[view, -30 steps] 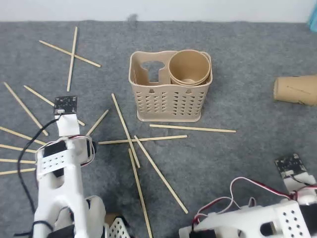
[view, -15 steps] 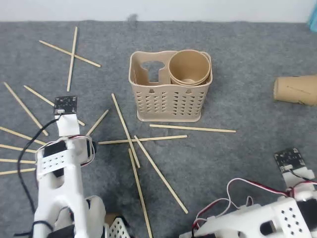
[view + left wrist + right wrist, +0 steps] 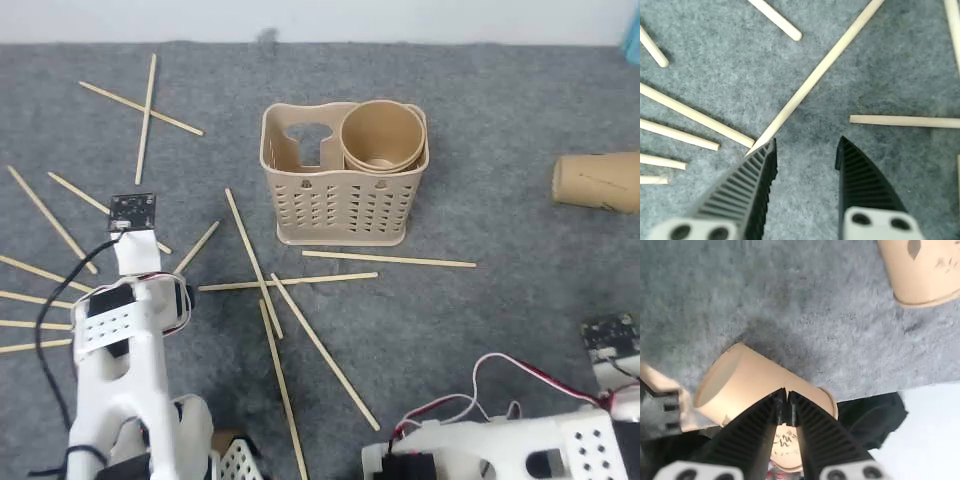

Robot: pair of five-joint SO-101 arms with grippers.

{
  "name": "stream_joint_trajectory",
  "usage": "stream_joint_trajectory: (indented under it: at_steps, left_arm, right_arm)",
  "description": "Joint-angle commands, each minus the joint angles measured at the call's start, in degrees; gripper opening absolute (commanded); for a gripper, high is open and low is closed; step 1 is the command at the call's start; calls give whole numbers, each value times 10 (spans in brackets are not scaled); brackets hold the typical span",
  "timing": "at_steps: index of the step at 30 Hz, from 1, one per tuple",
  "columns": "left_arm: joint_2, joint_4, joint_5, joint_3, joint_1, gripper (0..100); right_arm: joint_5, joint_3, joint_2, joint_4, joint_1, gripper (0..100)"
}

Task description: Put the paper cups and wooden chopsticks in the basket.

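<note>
Chopstick (image 3: 815, 77) right at the left end effector (image 3: 805, 145) now. The jaws are about half open and the stick's pointed end touches one jaw tip, but its long axis slants away from the jaws instead of crossing the gap. It lies off to one side, so I'd expect a sidestep or wrist turn before any pinch. On the high view that's the left half of the table (image 3: 480, 330), left arm plainly nearer. The basket (image 3: 330, 205) stands upper centre with a paper cup (image 3: 383, 135) in its right compartment. Right end effector (image 3: 786, 399) is pinched fully together over a tipped cup (image 3: 740, 372).
</note>
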Motion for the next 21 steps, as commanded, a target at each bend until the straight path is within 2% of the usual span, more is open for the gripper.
stream_joint_trajectory:
  at_steps: [1, 6, 21]
  left_arm:
    - [-18, -10, -3, -3, 0, 184]
    - [-18, -10, -3, -3, 0, 184]
    - [-18, -11, -3, -3, 3, 184]
  right_arm:
    - [19, -31, -3, 9, 7, 8]
    - [86, -11, -3, 7, 7, 9]
    - [87, 49, -4, -29, 5, 8]
